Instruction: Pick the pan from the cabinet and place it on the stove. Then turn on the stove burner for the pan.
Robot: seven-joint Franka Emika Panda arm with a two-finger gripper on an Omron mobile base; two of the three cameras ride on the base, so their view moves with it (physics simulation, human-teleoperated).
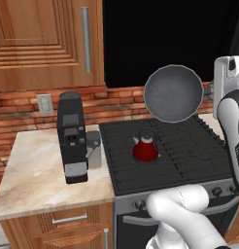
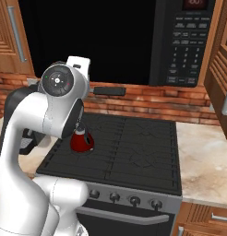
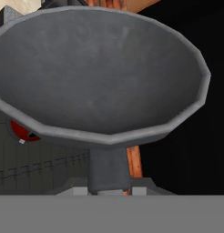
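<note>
We are watching the pincer (image 3: 109, 190) pinching the long dark handle of the round, shallow, dark grey frying pan (image 1: 173, 94); in the hand view the handle is running straight down from the pan's rim into the pincer, whose fingertips themselves are hidden at the bottom edge. The pan is hanging in the air, tilted so that its open face is turning toward the left base camera, well clear of everything beneath it.

Below the pincer, the black gas stove (image 1: 189, 155) with its cast-iron grates is lying bare on the near side, its row of round steel-front knobs (image 2: 134, 200) facing the base. Down and to the left of the held pan, a small red kettle (image 1: 145, 148) is standing upright on a left grate; in the hand view a sliver of red is peeking out under the pan's rim.

Farther left of the pincer, a tall black coffee machine (image 1: 72, 137) is standing on the beige marble counter (image 1: 29, 170), just beside the stove's edge. Behind the pan, the red brick wall (image 1: 121, 104) is running along the back. Above and to the left, the reddish-brown wooden upper cabinet (image 1: 48, 44) is showing its vertical silver bar handle, while a black microwave (image 2: 182, 41) is hanging up to the right.
</note>
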